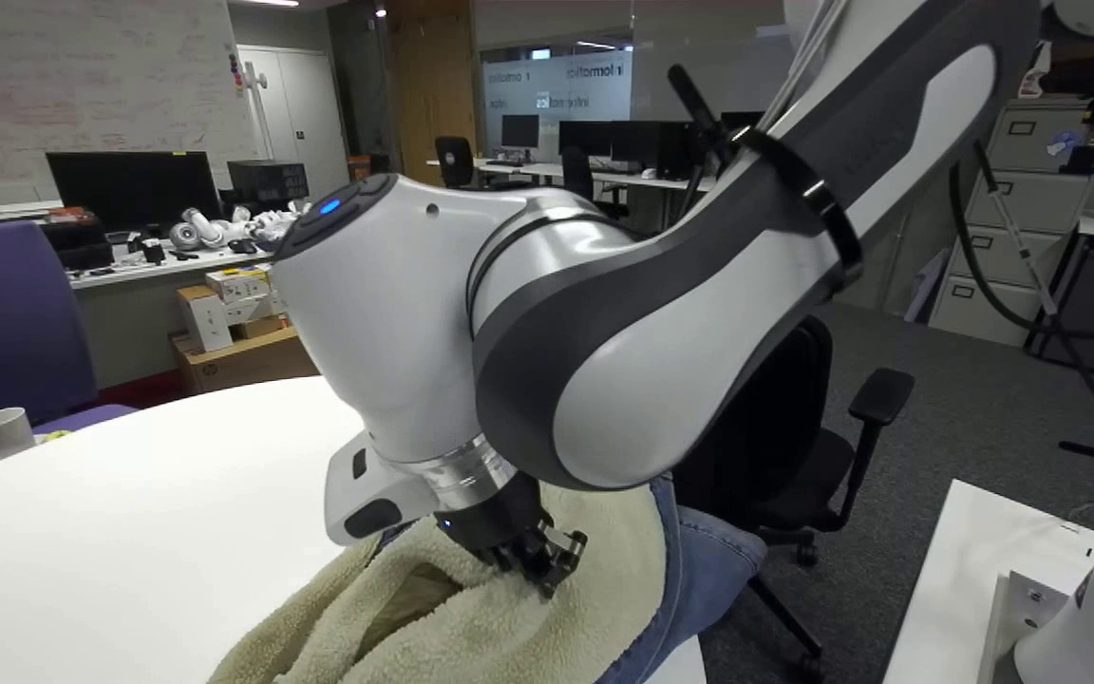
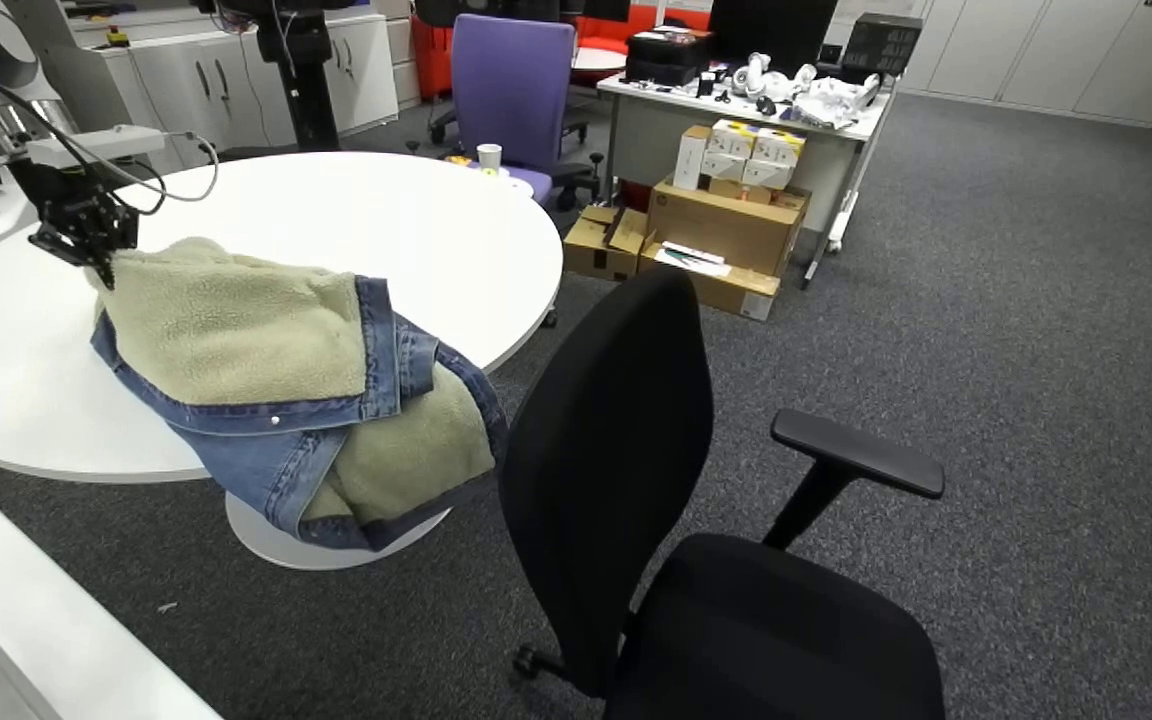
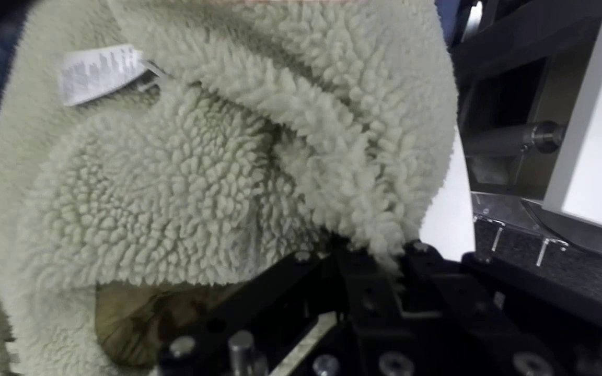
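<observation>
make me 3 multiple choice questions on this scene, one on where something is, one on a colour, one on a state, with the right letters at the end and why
1. Where does the denim jacket lie?
A) on the purple chair
B) on the round white table, partly over its edge
C) on the cardboard boxes

2. What colour is the jacket's fleece lining?
A) bright red
B) black
C) cream

3. How do the fingers stand?
A) closed on a fold of the lining
B) spread wide, holding nothing
C) closed on a white cup

1 B, since an exterior view shows it on the tabletop and hanging past the edge.
2 C, since pale cream fleece shows in all three views.
3 A, since the wrist view shows fleece caught between them.
</observation>
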